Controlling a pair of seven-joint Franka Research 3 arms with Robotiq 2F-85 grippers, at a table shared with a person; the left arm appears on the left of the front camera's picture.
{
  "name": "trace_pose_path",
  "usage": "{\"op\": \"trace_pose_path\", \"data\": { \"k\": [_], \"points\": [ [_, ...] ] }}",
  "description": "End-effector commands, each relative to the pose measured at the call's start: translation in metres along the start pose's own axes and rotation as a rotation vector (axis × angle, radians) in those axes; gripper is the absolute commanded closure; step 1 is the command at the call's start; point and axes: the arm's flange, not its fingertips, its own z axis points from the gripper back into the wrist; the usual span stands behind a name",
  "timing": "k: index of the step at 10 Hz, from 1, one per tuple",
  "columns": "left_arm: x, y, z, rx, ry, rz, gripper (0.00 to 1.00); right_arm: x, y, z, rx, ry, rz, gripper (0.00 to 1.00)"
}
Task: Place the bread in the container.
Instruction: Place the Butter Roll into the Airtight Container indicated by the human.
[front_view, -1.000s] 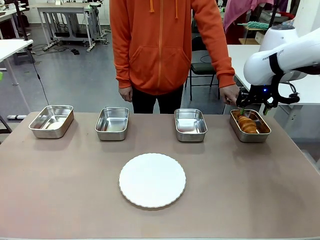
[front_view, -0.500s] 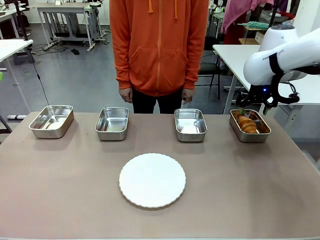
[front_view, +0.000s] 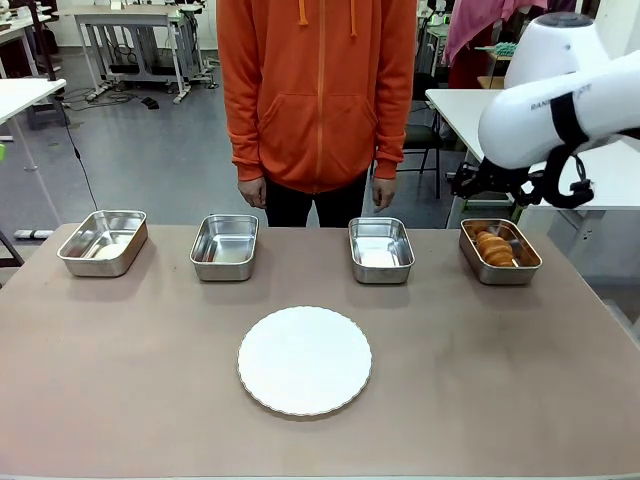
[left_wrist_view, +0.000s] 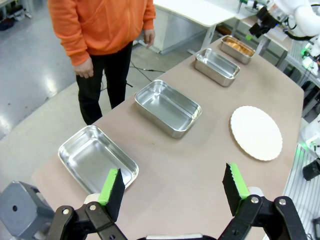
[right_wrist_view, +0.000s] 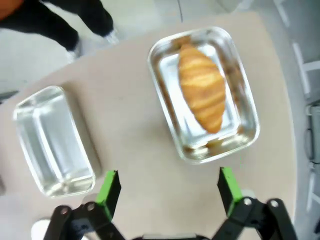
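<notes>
Bread (right_wrist_view: 202, 86), ridged and glossy golden, lies in the shiny steel container (right_wrist_view: 245, 100); both tools gape, right tool (right_wrist_view: 167, 187) and left tool (left_wrist_view: 172, 187).

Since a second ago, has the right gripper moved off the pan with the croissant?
Yes. The right gripper, open, has risen and shifted left: it now sits above the container holding the bread, no longer at its far rim.

Bread (front_view: 494, 247) in rightmost container (front_view: 527, 266); plate (front_view: 304, 360) front.
</notes>
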Motion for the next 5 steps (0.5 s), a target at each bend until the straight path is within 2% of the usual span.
{"op": "trace_pose_path", "data": {
  "k": [1,4,5],
  "points": [
    [0.0,-0.002,0.001,0.0,-0.004,-0.004,0.0,-0.062,-0.008,0.004,0.006,-0.082,0.042,0.0],
    [0.0,-0.002,0.001,0.0,-0.004,-0.004,0.0,-0.124,-0.023,0.006,0.049,-0.076,0.217,0.0],
    [0.0,-0.002,0.001,0.0,-0.004,-0.004,0.0,-0.135,-0.027,0.006,0.056,-0.072,0.276,0.0]
  ]
}}
